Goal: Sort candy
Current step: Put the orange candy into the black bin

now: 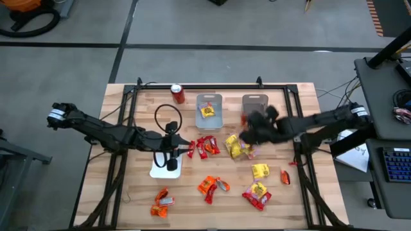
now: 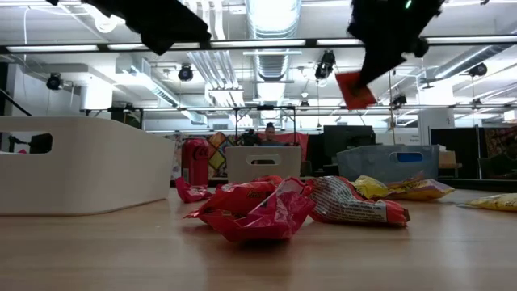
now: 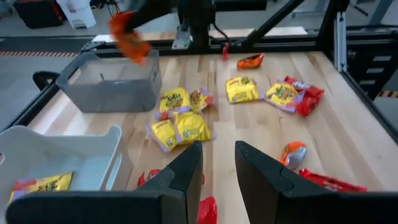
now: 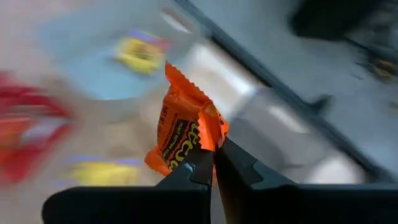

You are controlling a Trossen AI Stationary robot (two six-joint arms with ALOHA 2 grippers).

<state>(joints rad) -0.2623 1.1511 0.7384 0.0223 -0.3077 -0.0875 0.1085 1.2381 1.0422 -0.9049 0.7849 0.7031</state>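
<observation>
Candy packets lie scattered on the wooden table: red ones (image 1: 205,146), yellow ones (image 1: 236,147) and orange ones (image 1: 209,186), with a red heap (image 2: 258,212) close in the low view. One yellow packet (image 1: 207,111) lies in the light tray (image 1: 209,98). My right gripper (image 1: 252,130) hovers beside the dark grey tray (image 1: 255,102), shut on an orange packet (image 4: 183,134). My left gripper (image 3: 217,165) is open and touches nothing; it hangs by the white tray (image 1: 160,171), with red packets just beyond its fingers. My right gripper pinches the orange packet by one edge (image 4: 208,134) between its two fingertips. The rest of the packet sticks out past the fingers. In the low view the packet (image 2: 353,89) hangs below the gripper, lifted clear of the table.
A red soda can (image 1: 178,94) stands near the table's far edge, left of the light tray. A black cable loop (image 1: 167,115) lies by the left arm. More yellow and red packets (image 1: 257,194) and orange ones (image 1: 162,204) lie toward the near edge. A metal frame (image 1: 302,160) borders the table.
</observation>
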